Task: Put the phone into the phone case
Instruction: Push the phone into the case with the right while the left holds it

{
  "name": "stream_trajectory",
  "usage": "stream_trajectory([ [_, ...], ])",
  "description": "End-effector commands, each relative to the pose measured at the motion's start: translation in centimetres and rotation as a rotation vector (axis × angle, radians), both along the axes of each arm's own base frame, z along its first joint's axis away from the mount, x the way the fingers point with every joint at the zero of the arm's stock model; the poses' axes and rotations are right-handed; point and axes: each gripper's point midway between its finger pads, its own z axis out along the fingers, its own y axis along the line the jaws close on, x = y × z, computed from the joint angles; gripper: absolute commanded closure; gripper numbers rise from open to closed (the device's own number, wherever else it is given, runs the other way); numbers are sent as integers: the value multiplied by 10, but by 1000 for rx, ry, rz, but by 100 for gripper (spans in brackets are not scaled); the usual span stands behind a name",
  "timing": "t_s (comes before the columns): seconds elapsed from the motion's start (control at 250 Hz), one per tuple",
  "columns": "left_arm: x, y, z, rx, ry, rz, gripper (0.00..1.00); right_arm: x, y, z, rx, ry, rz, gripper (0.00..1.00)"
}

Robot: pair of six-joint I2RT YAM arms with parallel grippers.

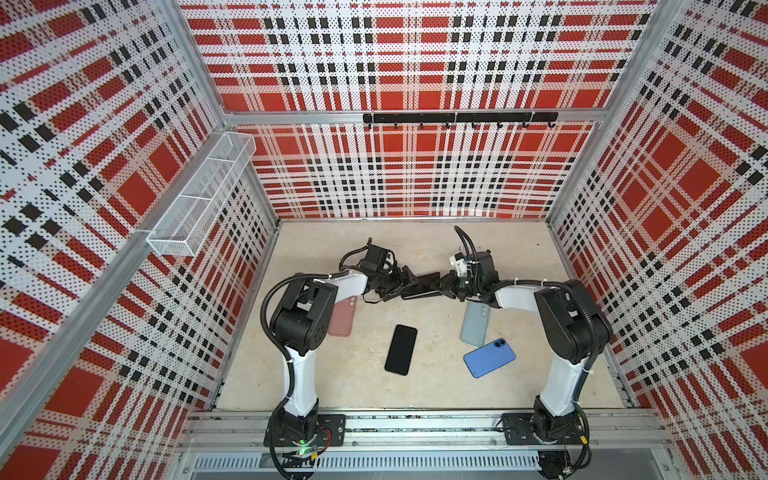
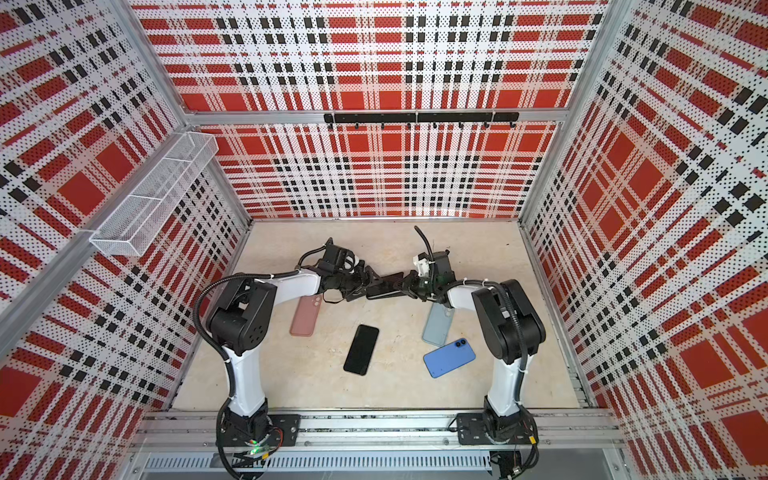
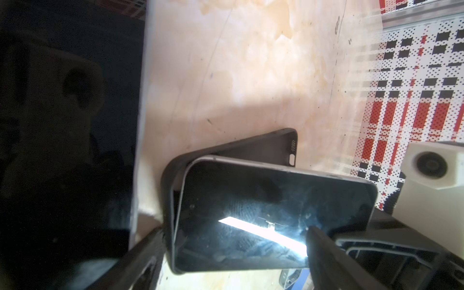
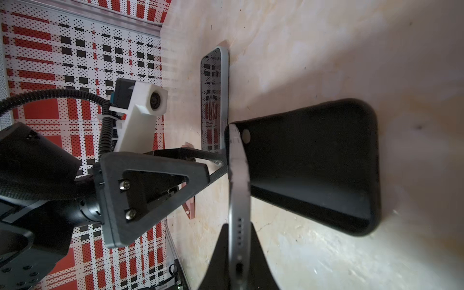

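My right gripper (image 4: 238, 226) is shut on the bottom end of a grey-edged phone (image 4: 238, 180) with a dark screen (image 3: 251, 200). It holds the phone tilted above the table. The phone's far end sits in the end of a black phone case (image 4: 313, 163), whose other end slopes away to the table (image 3: 263, 143). My left gripper (image 3: 236, 229) stands open across that joined end. One of its fingers (image 3: 153, 248) touches the outside of the case, and the other lies over the screen. In both top views the two grippers (image 1: 409, 286) (image 1: 442, 286) meet at mid table.
Nearer the front of the beige table (image 1: 415, 390) lie a black phone (image 1: 401, 350), a blue phone (image 1: 489, 357), a pale blue case (image 1: 475, 324) and a pink case (image 1: 343, 318) partly under the left arm. Plaid walls enclose the table.
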Motion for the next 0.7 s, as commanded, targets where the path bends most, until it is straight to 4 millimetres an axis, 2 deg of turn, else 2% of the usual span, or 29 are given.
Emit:
stream_trajectory([
  [0.0,8,-13,-7,8,-47,-24,11,-28,-6,-49,-80,177,34,100],
  [0.116,9,-15,-7,9,-52,-29,12,-25,-13,-49,-79,189,28,100],
  [0.344,12,-20,3,-11,-75,-50,8,-30,-21,-31,-40,187,47,100],
  [0.476,13,-25,6,-18,-87,-66,7,-35,-20,-35,-36,205,67,100],
  [0.696,14,-33,5,-23,-87,-81,7,-30,-23,-43,-41,220,55,100],
])
